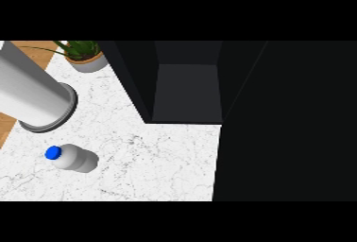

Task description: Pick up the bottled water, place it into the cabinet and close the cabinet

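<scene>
The bottled water is a small white bottle with a blue cap, standing on the white marble counter at the lower left. The black cabinet stands behind and to the right of it, its inside dark and open toward me. Its door is swung out as a large dark panel filling the right side. Neither hand shows. A thick grey cylinder stands on the counter at the upper left, its dark-rimmed base behind the bottle.
A potted green plant in a grey pot sits at the counter's back left, next to the cabinet's left wall. A wooden strip runs along the counter's left edge. Bare marble lies between the bottle and the cabinet.
</scene>
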Tool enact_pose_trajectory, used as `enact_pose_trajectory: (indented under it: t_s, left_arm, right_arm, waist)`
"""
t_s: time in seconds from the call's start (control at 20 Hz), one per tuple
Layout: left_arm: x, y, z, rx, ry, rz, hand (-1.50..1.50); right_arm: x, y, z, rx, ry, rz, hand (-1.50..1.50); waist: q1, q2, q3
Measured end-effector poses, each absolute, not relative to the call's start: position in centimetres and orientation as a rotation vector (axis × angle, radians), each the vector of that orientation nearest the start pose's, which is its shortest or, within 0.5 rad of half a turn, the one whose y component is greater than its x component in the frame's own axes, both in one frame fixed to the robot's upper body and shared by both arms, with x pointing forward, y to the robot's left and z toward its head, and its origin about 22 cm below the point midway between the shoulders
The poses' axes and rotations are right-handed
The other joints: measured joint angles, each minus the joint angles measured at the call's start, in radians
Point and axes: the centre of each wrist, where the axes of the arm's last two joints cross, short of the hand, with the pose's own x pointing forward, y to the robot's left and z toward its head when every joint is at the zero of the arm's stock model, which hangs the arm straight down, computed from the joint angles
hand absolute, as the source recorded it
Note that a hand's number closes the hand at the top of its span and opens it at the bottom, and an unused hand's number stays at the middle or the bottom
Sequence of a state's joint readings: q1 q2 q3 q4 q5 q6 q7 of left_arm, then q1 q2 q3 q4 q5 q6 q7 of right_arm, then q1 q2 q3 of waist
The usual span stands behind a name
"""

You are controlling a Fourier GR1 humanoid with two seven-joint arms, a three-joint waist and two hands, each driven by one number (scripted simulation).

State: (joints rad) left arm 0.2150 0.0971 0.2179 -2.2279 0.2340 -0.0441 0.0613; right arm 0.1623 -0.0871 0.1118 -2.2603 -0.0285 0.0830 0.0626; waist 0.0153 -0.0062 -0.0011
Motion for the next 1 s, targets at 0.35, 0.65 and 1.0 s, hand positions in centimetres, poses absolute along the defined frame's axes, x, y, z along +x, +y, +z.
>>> enact_pose_trajectory:
  t_s: [0.35, 0.65, 1.0]
  left_arm:
    - [11.8, 30.7, 13.4, 0.090, -1.915, 0.228, -1.50]
    - [11.0, 31.1, 13.0, 0.108, -1.842, 0.250, -1.50]
    - [10.2, 31.6, 12.4, 0.126, -1.782, 0.254, -1.50]
  right_arm:
    - [14.0, -22.0, 14.6, 0.196, -1.993, 0.228, -1.50]
    - [12.9, -20.1, 16.0, 0.221, -1.983, 0.240, -1.50]
    - [12.9, -18.8, 16.8, 0.262, -1.956, 0.219, -1.50]
  waist:
    - [-0.007, 0.002, 0.001]
    - [-0.010, 0.003, 0.001]
    - [-0.011, 0.004, 0.001]
